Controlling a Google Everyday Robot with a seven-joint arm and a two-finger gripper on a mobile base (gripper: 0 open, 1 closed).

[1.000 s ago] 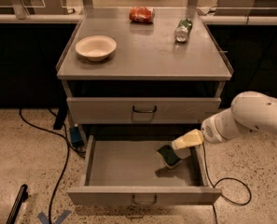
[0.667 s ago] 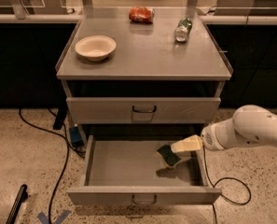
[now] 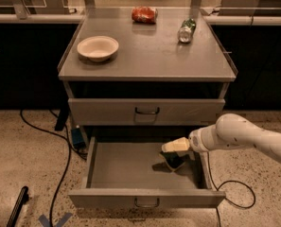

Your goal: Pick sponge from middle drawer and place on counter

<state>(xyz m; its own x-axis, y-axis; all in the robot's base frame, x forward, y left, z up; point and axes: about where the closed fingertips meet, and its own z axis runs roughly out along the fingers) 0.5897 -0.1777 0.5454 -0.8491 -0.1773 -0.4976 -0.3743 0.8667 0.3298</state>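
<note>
Shifted left and lower since last frame: smooth cream-coloured gripper (image 3: pixel 169 148), directly above small rectangular sponge (image 3: pixel 172 161), dark green scrub layer over yellow foam, right of centre on plain floor of wide shallow grey metal middle drawer (image 3: pixel 126 169). Open or clamped: cannot tell.

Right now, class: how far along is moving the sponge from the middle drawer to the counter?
Done: the middle drawer stands open. In hand: the gripper is down inside it, right over the sponge near the drawer's right side; it does not have hold yet. Left: lift the sponge out and set it on the counter.
</note>
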